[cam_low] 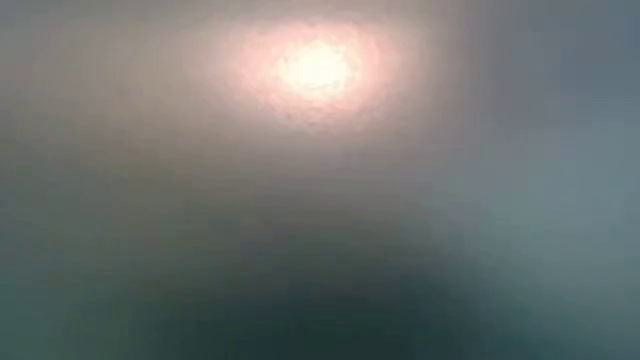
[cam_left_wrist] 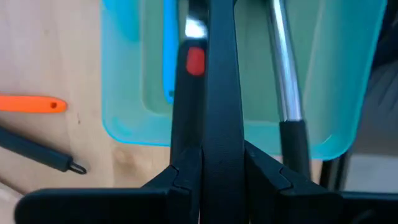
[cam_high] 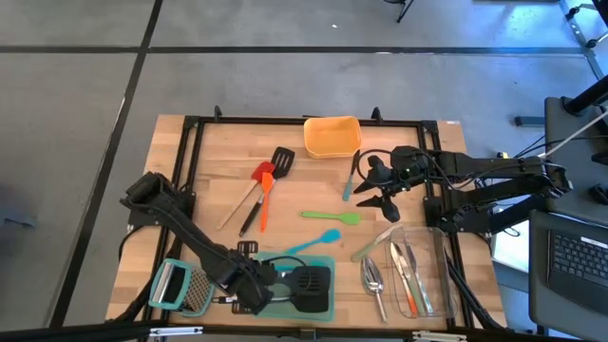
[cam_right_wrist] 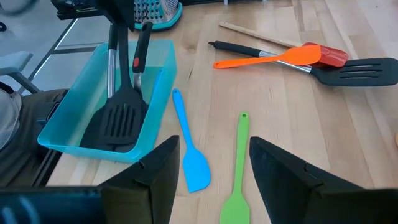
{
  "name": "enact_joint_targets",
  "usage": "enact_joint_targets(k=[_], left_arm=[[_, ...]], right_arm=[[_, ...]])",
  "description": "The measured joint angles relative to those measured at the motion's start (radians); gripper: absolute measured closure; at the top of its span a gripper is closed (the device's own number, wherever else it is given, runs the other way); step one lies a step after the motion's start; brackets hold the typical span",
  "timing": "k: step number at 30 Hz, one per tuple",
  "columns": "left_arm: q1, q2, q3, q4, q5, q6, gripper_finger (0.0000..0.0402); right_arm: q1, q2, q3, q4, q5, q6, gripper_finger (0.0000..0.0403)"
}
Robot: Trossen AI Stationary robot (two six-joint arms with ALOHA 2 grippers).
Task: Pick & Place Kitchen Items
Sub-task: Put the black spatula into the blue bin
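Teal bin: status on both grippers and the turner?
Left gripper shut on black turner, over teal bin. Right gripper open, hovering mid-table. Blue spatula and green spatula loose, nothing blocking.

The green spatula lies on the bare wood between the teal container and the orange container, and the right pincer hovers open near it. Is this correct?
Yes. The green spatula lies on bare wood, and the right pincer is open beside it. It lies between the orange container and the teal container, as the high view shows; the teal container sits further toward the left arm.

Pale wooden counter [cam_right_wrist: 348,118], smooth; translucent teal plastic container [cam_right_wrist: 74,121]; matt black turner [cam_right_wrist: 118,118] with a shiny metal shaft.
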Motion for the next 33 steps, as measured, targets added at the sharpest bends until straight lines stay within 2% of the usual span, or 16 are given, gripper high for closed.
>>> enact_joint_targets(k=[12,15,28,30,33], left_arm=[[0.085,0.010,0.000,-0.001,-0.049,0.191,0.0326],[0.109,0.010,0.000,-0.001,-0.023,0.219,0.0326],[0.148,0.010,0.000,0.003,-0.025,0.278,0.0326],[0.147,0.010,-0.001,0.004,-0.060,0.277,0.0309],[0.149,0.010,-0.001,0.006,-0.113,0.274,0.0258]], right_arm=[[0.000,0.000,0.000,0.001,0.000,0.001,0.0206],[0.000,0.000,0.000,0.001,0.000,0.001,0.0206],[0.000,0.000,0.000,0.001,0.000,0.001,0.0206],[0.000,0.000,0.000,0.001,0.000,0.001,0.0206],[0.000,0.000,0.000,0.001,0.000,0.001,0.0206]])
